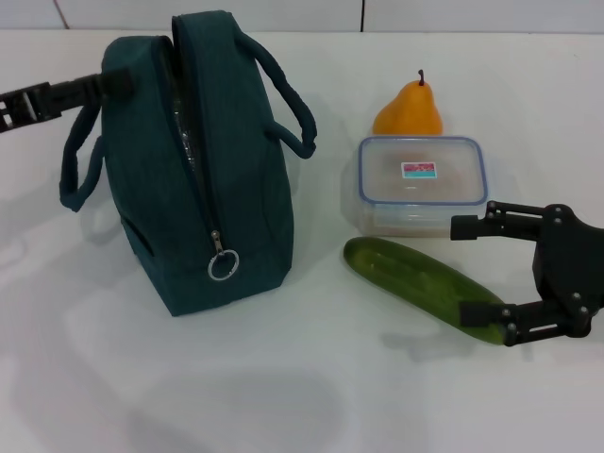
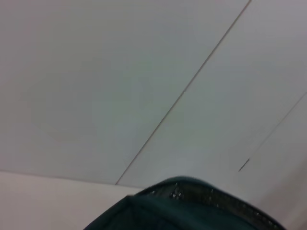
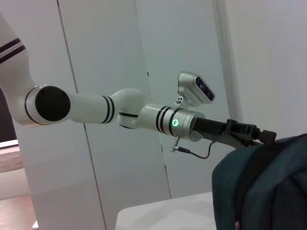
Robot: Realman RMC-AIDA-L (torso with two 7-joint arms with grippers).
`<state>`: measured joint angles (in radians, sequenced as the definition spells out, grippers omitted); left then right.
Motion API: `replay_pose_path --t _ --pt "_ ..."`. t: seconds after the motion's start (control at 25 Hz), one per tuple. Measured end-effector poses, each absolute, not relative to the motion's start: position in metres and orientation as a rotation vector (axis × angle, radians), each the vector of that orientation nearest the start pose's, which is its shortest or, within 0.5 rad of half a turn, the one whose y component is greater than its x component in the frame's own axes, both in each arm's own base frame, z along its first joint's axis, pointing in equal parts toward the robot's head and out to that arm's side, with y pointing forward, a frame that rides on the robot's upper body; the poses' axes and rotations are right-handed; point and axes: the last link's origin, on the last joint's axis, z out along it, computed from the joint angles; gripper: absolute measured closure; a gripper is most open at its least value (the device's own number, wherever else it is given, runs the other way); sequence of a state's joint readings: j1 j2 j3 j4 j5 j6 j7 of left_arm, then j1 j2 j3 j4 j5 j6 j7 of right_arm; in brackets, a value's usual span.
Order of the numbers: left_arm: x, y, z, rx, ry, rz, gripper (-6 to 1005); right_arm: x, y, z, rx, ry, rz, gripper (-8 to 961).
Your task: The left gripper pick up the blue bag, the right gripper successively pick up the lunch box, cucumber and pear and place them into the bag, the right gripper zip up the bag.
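The blue bag (image 1: 198,189) stands upright on the white table, its zipper running up the near end with a ring pull (image 1: 224,264). My left gripper (image 1: 113,83) reaches in from the left and is shut on the bag's top far corner; the right wrist view shows the left gripper (image 3: 259,136) meeting the bag (image 3: 268,187). A strip of the bag (image 2: 192,211) shows in the left wrist view. Right of the bag lie the cucumber (image 1: 420,283), the clear lunch box (image 1: 423,179) and the pear (image 1: 408,111). My right gripper (image 1: 483,280) is open above the cucumber's right end, holding nothing.
The bag's two handles (image 1: 80,160) hang loose at its sides. The table's far edge meets a white panelled wall (image 1: 377,14). Bare tabletop (image 1: 283,396) lies in front of the bag and cucumber.
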<state>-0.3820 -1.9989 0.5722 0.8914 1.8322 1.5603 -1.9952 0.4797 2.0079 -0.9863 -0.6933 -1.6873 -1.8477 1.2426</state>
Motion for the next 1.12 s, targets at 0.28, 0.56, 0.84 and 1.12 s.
replay_pose_path --t 0.28,0.56,0.84,1.12 --pt "-0.297 0.328 0.102 -2.234 -1.259 -0.865 153 0.226 0.293 0.014 -2.968 0.194 1.014 70" --pt "-0.296 0.327 0.099 -2.231 -1.259 -0.859 154 0.227 0.294 0.014 -2.961 0.197 1.005 70" --pt "-0.294 0.327 0.092 -2.259 -1.259 -0.828 161 0.227 0.295 0.014 -2.958 0.198 1.0 70" --pt "-0.292 0.329 0.083 -2.3 -1.229 -0.789 329 0.227 0.296 0.013 -2.954 0.199 0.996 71"
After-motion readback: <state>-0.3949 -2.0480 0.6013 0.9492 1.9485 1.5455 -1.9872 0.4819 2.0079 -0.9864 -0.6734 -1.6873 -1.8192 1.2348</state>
